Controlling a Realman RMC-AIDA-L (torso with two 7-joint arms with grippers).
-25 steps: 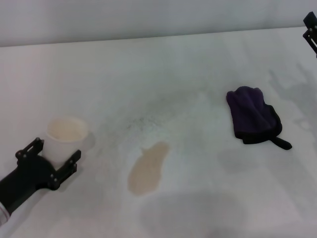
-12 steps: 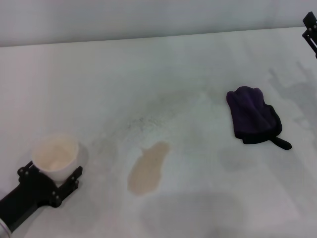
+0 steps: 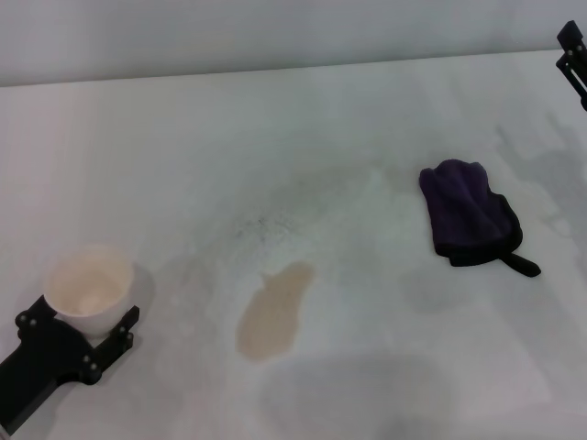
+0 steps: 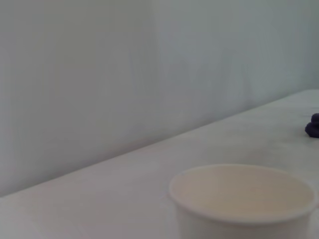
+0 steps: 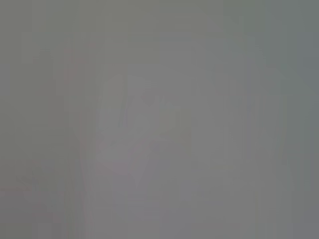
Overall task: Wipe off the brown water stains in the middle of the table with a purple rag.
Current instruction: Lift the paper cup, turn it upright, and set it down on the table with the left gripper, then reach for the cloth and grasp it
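Head view: broad flat white table (image 3: 303, 119) with faint grey smears; the brown water stains (image 3: 274, 312), one elongated tan blotch, lie mid-table toward the near edge.
Purple rag: small dark purple bunched cloth with black edging and a short black tab (image 3: 471, 215), lying flat toward the right edge, well apart from the stain and untouched.
Left gripper: black, at the near left corner (image 3: 81, 323), its two fingers on either side of a white paper cup (image 3: 89, 286), apparently clamped on it.
Right gripper: only a black sliver shows at the far right corner (image 3: 573, 53); whether its fingers are apart or together cannot be told.
Step in hand: judged as clearing the cup aside; wiping not yet begun.
Doing it well: keep the cup upright and well away from the stain, then bring the right arm down over the rag's bunched middle, not its tab.
Left wrist view: adds the cup's rim (image 4: 244, 191) close up and a dark edge of the rag (image 4: 313, 125) far off.
Right wrist view: blank grey, nothing to tell.
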